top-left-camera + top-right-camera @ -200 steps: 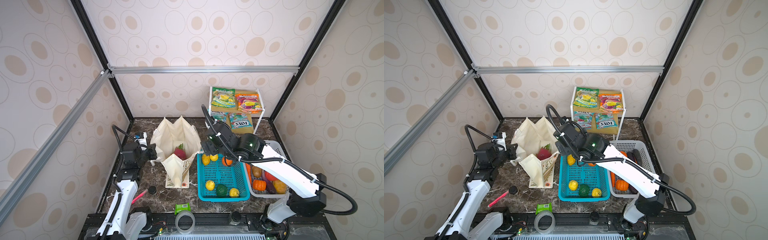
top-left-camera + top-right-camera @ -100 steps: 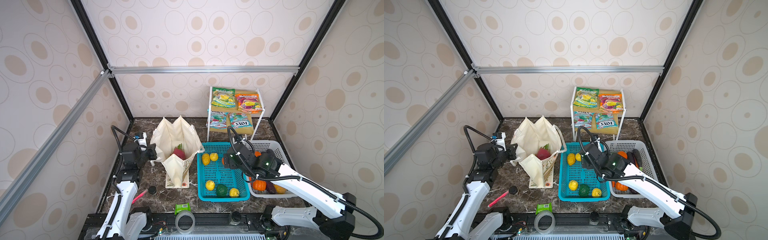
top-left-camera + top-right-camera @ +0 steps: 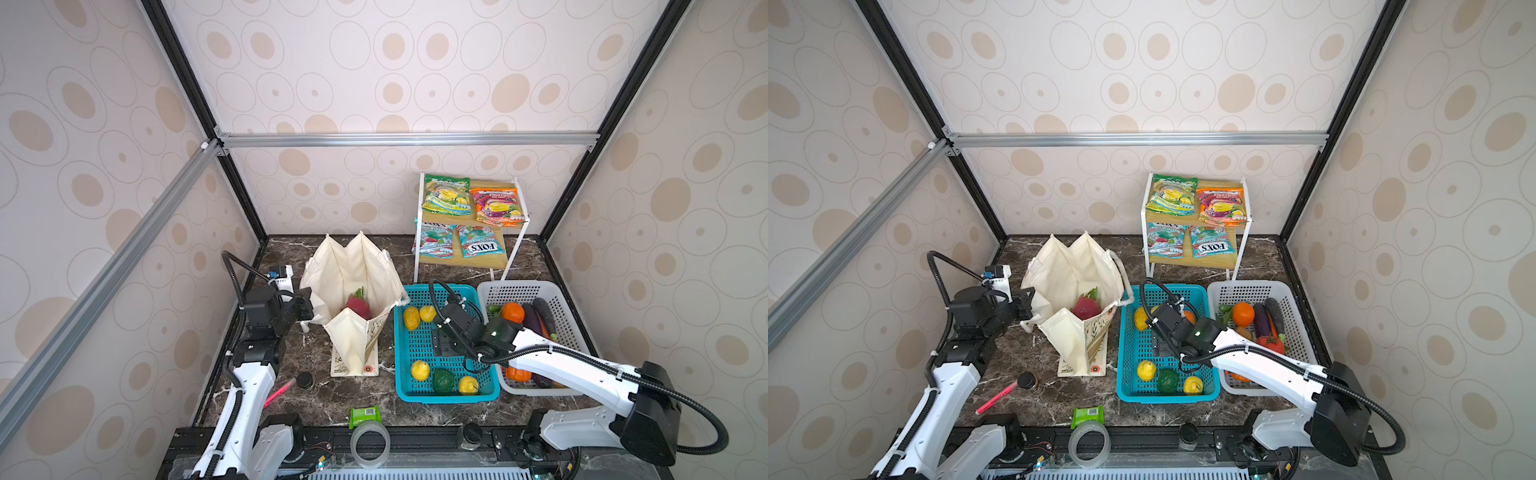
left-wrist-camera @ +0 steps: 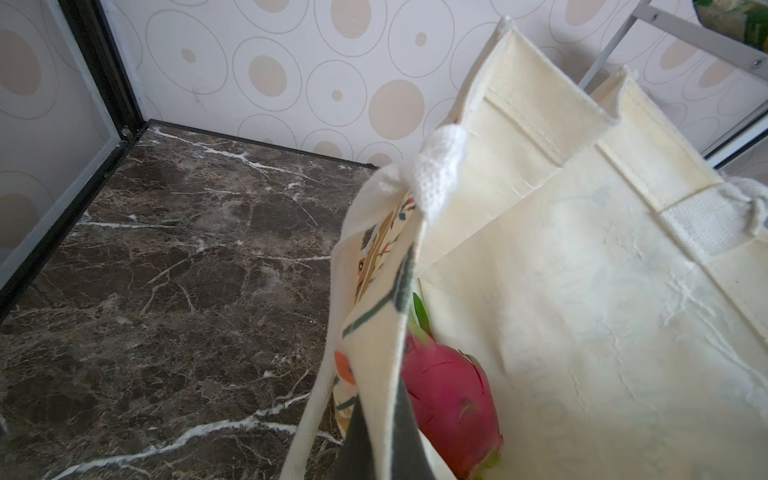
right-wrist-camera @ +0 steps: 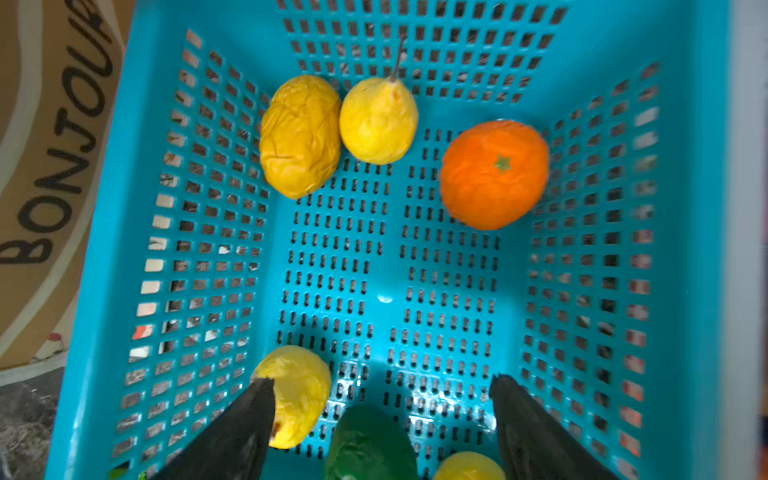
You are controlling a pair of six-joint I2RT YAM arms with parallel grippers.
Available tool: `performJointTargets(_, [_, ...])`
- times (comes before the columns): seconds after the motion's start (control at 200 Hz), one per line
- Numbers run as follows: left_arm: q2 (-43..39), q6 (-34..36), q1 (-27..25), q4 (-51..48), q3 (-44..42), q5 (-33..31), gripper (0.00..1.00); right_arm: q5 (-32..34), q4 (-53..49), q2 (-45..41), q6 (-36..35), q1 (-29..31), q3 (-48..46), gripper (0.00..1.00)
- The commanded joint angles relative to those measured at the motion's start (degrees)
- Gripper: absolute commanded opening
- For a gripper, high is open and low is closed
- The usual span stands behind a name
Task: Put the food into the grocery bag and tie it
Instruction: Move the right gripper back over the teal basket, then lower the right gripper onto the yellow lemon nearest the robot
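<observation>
The cream grocery bag [image 3: 353, 266] stands open at the middle left, with a pink dragon fruit [image 3: 357, 305] inside. My left gripper [image 3: 305, 305] is shut on the bag's near rim [image 4: 390, 332], and the dragon fruit [image 4: 449, 403] lies just beyond that edge. My right gripper [image 3: 442, 345] hangs open over the middle of the blue basket [image 3: 446, 397] with nothing between its fingers. In the right wrist view, a lemon [image 5: 297, 395] lies beside one fingertip and a green fruit [image 5: 370, 444] below the gap. An orange [image 5: 494, 174] and two yellow fruits [image 5: 299, 137] lie at the far end.
A white basket [image 3: 523, 286] of vegetables stands right of the blue one. Behind them a small shelf [image 3: 515, 249] carries green and orange snack packets [image 3: 446, 195]. Near the front edge lie a tape roll [image 3: 370, 444], a green packet [image 3: 364, 415] and a pink pen [image 3: 280, 392].
My right arm has drawn back from beside the bag and come down over the middle of the blue basket, its jaws narrowing a little. The left gripper and bag have stayed still.
</observation>
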Motion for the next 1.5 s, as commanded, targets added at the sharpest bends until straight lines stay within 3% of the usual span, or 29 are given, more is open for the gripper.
performJointTargets(0.0, [-1.6,0.4,0.2,0.1,0.7,-1.1,0.00,-6.8,5.9,1.7,-1.0,-0.2,-2.1,0.84])
performJointTargets(0.22, [-1.5,1.0,0.2,-1.5,1.0,-2.5,0.00,-10.9,10.7,6.9,-1.6,0.3,-2.9,0.79])
performJointTargets(0.47, [-1.0,1.0,0.2,-2.0,0.9,-2.8,0.00,-9.5,7.9,13.3,-2.5,5.8,1.1,0.71])
performJointTargets(0.765, [-0.9,1.0,0.2,-1.9,0.7,-3.4,0.00,-11.9,12.1,18.0,-0.7,6.3,-0.4,0.67])
performJointTargets(1.22, [-0.9,1.2,0.2,-1.8,0.8,-3.9,0.00,-6.3,9.5,15.6,-1.0,6.2,-0.5,0.56])
performJointTargets(1.425, [-1.4,1.2,0.2,-1.8,0.8,-3.8,0.00,-5.0,5.5,14.3,-4.0,5.8,2.6,0.54])
performJointTargets(1.495, [-1.5,1.3,0.2,-1.8,0.9,-3.9,0.00,-5.9,3.9,14.7,-6.3,5.8,4.0,0.59])
